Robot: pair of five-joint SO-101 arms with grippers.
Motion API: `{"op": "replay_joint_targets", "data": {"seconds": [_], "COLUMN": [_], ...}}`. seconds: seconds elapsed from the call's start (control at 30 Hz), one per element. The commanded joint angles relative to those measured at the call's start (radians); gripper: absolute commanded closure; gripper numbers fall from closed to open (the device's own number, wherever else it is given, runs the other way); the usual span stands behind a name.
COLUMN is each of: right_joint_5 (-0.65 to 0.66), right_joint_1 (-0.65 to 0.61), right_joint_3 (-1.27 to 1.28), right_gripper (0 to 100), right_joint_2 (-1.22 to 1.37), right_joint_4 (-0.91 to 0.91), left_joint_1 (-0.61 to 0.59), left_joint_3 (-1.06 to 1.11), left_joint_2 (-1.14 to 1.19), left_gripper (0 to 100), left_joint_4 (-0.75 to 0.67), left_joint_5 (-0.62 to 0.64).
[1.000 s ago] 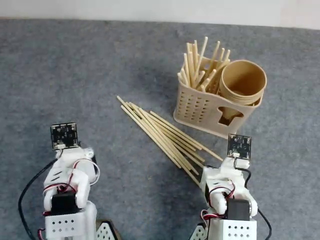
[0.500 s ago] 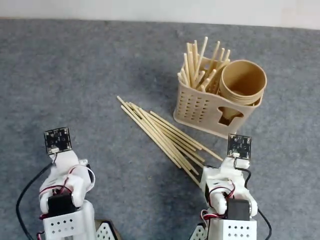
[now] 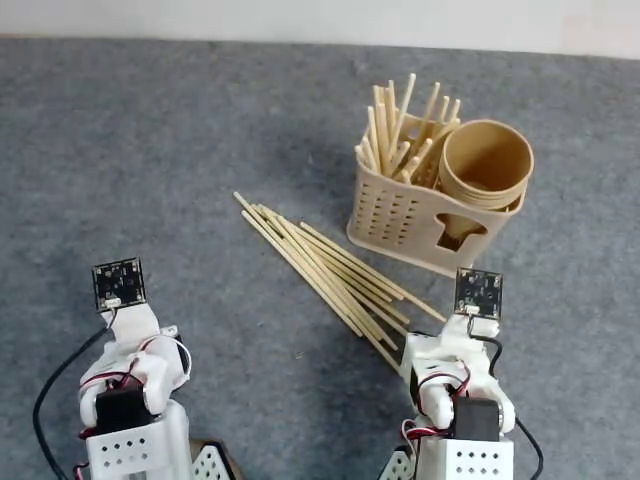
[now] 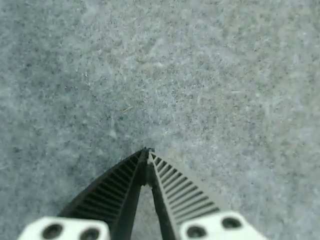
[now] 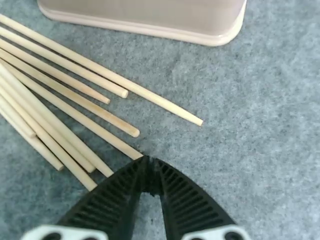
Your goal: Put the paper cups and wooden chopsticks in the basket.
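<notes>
A beige perforated basket (image 3: 405,215) stands at the back right, holding stacked paper cups (image 3: 486,163) and several upright chopsticks (image 3: 395,125). A loose bundle of wooden chopsticks (image 3: 325,272) lies slanted across the grey mat in front of it. My right gripper (image 5: 150,165) is shut and empty, its tip just short of the nearest chopstick ends (image 5: 135,152), with the basket's base (image 5: 150,20) beyond. My left gripper (image 4: 147,152) is shut and empty over bare mat, well left of the bundle. Both arms (image 3: 130,400) (image 3: 460,400) sit low at the front edge.
Grey felt mat (image 3: 150,150) covers the table, with open room across the left half and behind the bundle. A pale wall strip (image 3: 300,20) runs along the far edge.
The left arm has pulled back and swung slightly left toward the front; its wrist camera board sits lower and farther left than a second ago. The right arm has not moved.
</notes>
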Motion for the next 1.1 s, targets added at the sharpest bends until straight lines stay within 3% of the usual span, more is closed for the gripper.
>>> {"op": "replay_joint_targets", "data": {"seconds": [0.0, 0.33, 0.5, 0.57, 0.67, 0.83, 1.07], "right_joint_5": [-0.003, 0.0, 0.002, 0.081, 0.371, 0.417, 0.496], "right_joint_1": [0.008, 0.016, 0.168, 0.188, 0.18, 0.18, 0.041], "right_joint_3": [0.133, 0.074, -0.062, -0.105, -0.153, -0.217, -0.447], "right_gripper": [99.4, 99.4, 99.4, 99.2, 99.3, 99.2, 99.2], "right_joint_2": [-0.013, -0.013, -0.013, -0.013, -0.013, -0.013, -0.012], "right_joint_4": [0.004, 0.008, 0.01, -0.013, -0.053, -0.154, -0.004], "left_joint_1": [0.024, 0.024, 0.024, 0.024, 0.024, 0.024, 0.024], "left_joint_3": [0.019, 0.019, 0.019, 0.019, 0.019, 0.019, 0.019], "left_joint_2": [-0.012, -0.012, -0.012, -0.012, -0.012, -0.012, -0.012], "left_gripper": [99, 99, 99, 99, 99, 99, 99], "left_joint_4": [0.006, 0.006, 0.006, 0.006, 0.006, 0.006, 0.006], "left_joint_5": [0.0, 0.0, 0.0, 0.0, 0.0, 0.0, 0.0]}}
